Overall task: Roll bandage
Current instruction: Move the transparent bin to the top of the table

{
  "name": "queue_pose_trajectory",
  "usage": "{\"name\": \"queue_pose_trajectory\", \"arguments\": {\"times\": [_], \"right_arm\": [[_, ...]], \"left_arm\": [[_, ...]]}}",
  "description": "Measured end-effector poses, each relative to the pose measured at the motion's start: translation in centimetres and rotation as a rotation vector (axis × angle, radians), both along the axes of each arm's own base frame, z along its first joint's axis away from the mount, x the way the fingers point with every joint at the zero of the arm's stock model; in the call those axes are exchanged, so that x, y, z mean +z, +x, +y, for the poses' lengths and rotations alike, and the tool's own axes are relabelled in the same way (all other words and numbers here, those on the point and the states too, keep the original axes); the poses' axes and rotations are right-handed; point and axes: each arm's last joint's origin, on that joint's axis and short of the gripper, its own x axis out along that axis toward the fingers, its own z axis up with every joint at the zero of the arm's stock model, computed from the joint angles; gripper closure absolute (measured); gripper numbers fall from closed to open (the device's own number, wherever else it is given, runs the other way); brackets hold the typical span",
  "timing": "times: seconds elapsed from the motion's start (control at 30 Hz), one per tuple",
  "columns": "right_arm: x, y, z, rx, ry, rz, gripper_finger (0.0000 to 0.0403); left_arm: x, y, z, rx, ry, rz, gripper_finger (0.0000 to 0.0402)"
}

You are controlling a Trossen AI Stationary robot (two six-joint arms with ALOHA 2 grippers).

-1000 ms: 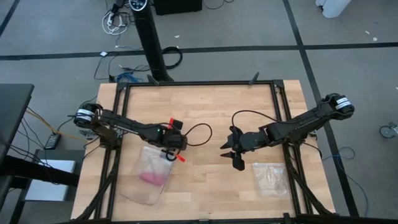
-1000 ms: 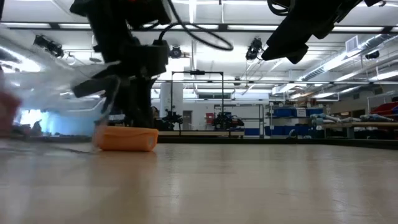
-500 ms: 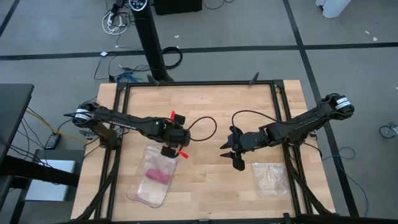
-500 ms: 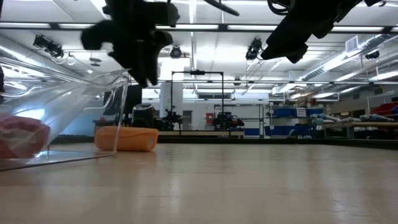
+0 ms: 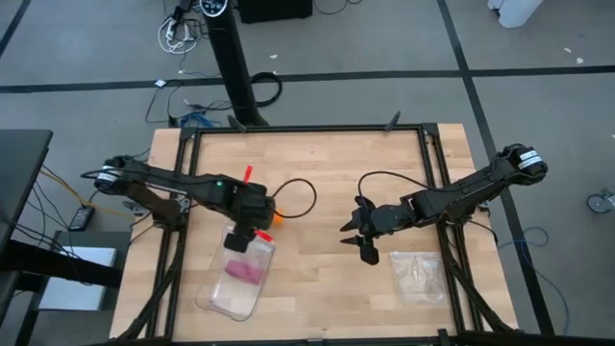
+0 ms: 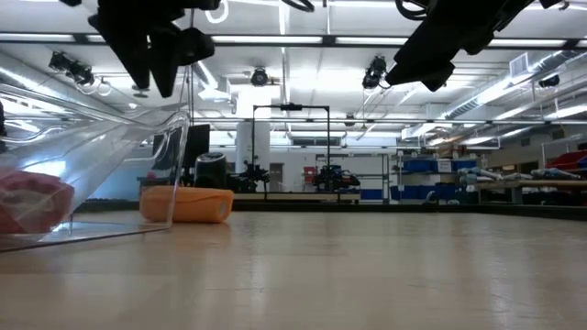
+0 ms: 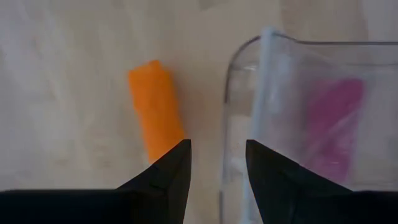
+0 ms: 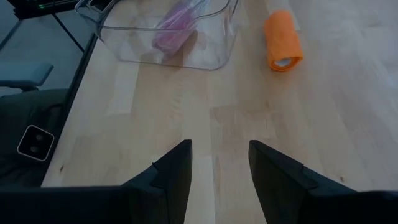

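The bandage (image 5: 276, 217) is a small orange roll lying on its side on the wooden table; it also shows in the low view (image 6: 186, 204), the left wrist view (image 7: 155, 109) and the right wrist view (image 8: 283, 40). My left gripper (image 5: 252, 234) hangs open above the table and points down, with its fingers (image 7: 168, 171) over the gap between the roll and the mouth of a clear bag (image 7: 267, 93). It touches nothing. My right gripper (image 5: 360, 242) waits open above the table's middle, right of the roll, with nothing between its fingers (image 8: 177, 165).
The clear bag (image 5: 235, 279) lies near the table's front left with its mouth raised open toward the roll, and a pink bundle (image 5: 243, 272) sits inside it. A second flat clear bag (image 5: 416, 274) lies at the front right. Black frame rails (image 5: 307, 128) run around the tabletop.
My left gripper has risen well clear of the table, drifted toward the left edge and tipped to point more steeply down, its fingers the same width apart. The clear bag shifted early on, and its mouth now stands raised open. The orange roll has stayed put.
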Motion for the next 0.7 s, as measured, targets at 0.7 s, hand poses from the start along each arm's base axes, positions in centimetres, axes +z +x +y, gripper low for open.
{"name": "queue_pose_trajectory", "arguments": {"times": [0.7], "right_arm": [[0.0,0.0,0.0,0.000,0.001,-0.002,0.0242]], "left_arm": [[-6.4,-1.2,0.1,0.013,0.002,0.128,0.0252]]}}
